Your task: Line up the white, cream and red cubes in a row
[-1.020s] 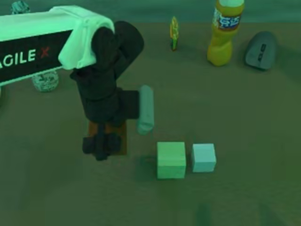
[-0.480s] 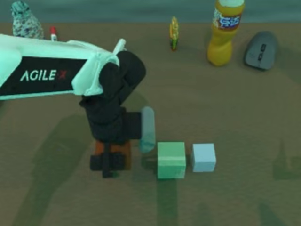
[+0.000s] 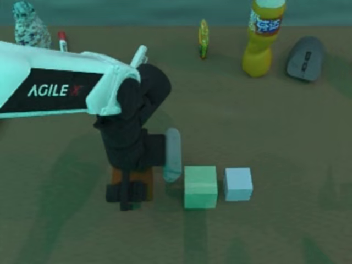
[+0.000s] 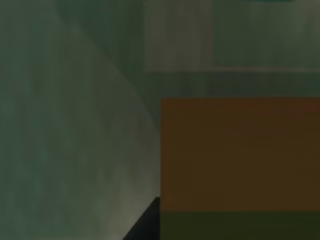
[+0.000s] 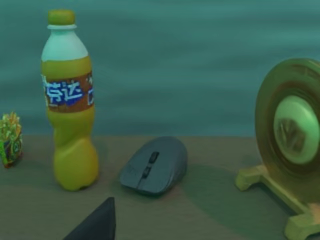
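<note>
Brown tabletop holds cream cube just beside white cube. Left gripper pinches red cube left of them.

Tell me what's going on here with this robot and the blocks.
The left gripper is down over the red cube, at the left end of a row with the cream cube and the white cube. A gap remains between the red and cream cubes. Whether it is gripping the red cube can't be seen. The right arm is out of the top view.
</note>
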Controlling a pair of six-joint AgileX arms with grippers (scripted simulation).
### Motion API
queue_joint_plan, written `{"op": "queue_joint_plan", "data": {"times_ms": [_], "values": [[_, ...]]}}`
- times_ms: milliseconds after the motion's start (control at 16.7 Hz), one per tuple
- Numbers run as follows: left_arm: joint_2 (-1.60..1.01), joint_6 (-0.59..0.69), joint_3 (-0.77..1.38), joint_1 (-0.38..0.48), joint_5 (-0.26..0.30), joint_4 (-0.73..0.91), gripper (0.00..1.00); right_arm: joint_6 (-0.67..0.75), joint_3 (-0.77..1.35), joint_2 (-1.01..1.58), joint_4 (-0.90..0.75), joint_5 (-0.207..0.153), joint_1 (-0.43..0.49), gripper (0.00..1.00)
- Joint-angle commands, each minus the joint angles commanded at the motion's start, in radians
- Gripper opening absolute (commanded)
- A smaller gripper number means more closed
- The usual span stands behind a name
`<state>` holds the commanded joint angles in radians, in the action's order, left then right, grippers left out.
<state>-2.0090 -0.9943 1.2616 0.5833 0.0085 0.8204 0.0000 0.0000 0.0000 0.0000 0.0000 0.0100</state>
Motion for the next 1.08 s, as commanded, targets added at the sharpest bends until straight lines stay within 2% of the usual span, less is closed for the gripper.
{"op": "queue_joint_plan", "data": {"times_ms": [600,1080], "values": [[0.0,0.0,0.0,0.0,0.0,0.0,0.98,0.0,0.0,0.0,0.0,0.0,0.0,1.0],[0.0,0.0,0.0,0.0,0.0,0.0,1.0,0.0,0.0,0.0,0.0,0.0,0.0,1.0]]}}
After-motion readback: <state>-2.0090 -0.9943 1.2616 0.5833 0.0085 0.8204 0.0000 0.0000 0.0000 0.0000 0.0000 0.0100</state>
